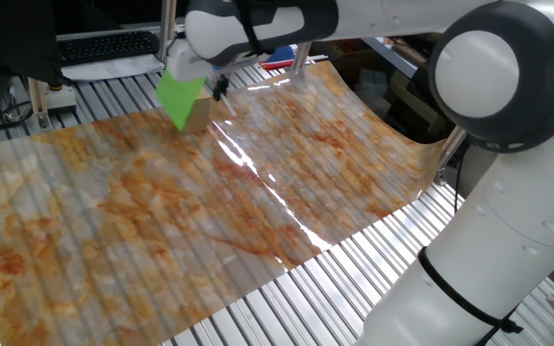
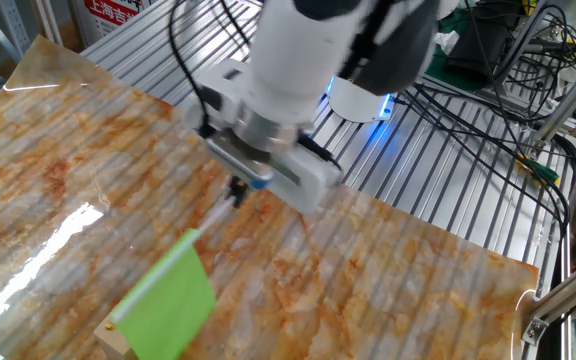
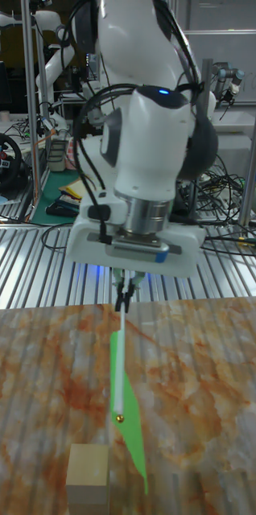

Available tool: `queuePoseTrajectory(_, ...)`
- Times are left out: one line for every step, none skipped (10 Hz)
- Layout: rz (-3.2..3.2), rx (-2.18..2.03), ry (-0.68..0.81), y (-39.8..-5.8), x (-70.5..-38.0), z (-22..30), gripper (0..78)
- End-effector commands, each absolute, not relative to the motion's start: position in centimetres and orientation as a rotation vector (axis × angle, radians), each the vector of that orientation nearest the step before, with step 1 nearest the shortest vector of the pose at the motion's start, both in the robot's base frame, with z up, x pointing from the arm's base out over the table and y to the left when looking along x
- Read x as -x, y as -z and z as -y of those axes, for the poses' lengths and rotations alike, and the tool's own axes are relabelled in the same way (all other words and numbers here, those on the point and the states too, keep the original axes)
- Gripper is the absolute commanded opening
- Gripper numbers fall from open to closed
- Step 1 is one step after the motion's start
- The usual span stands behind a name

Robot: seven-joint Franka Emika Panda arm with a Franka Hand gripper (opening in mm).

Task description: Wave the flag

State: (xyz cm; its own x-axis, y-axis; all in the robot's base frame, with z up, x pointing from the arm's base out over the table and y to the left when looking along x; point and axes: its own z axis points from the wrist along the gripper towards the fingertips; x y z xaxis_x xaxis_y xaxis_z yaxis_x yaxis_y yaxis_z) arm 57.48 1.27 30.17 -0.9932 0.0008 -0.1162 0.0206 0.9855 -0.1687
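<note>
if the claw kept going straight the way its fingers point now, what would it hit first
Probably the marbled orange table sheet just below the claw, which points down gripping the small green flag by its stick. The tan wooden block looks off that line, though depth is unclear.

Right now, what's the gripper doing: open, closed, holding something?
Gripper: closed on the stick of the green flag, held beside the wooden block.

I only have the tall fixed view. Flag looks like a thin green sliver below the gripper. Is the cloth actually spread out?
Observer: Yes. In the other fixed view the flag shows as a broad green rectangle.
Operator: Stick held?
Observer: The gripper is shut on its upper end; the stick slants down to the cloth.
Operator: Where's the wooden block?
Observer: In one fixed view the wooden block sits right behind the flag, partly hidden by it.
</note>
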Motion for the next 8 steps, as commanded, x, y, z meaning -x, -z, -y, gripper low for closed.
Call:
queuePoseTrajectory(-2.979,0.188,0.187,-30.7,-59.7,7.6,1.1)
queuePoseTrajectory(-2.981,0.162,0.165,-30.1,-59.5,5.9,1.1)
queuePoseTrajectory(-2.981,0.124,0.149,-29.2,-58.8,3.4,1.1)
queuePoseTrajectory(-2.982,0.067,0.129,-28.3,-57.6,0.2,1.1)
queuePoseTrajectory(-2.993,0.008,0.115,-27.7,-56.0,-3.2,1.1)
queuePoseTrajectory(-3.011,-0.043,0.103,-27.5,-54.5,-6.5,1.1)
queuePoseTrajectory(-3.022,-0.073,0.101,-27.5,-53.7,-8.2,1.1)
queuePoseTrajectory(-3.033,-0.135,0.095,-28.0,-52.2,-11.4,1.1)
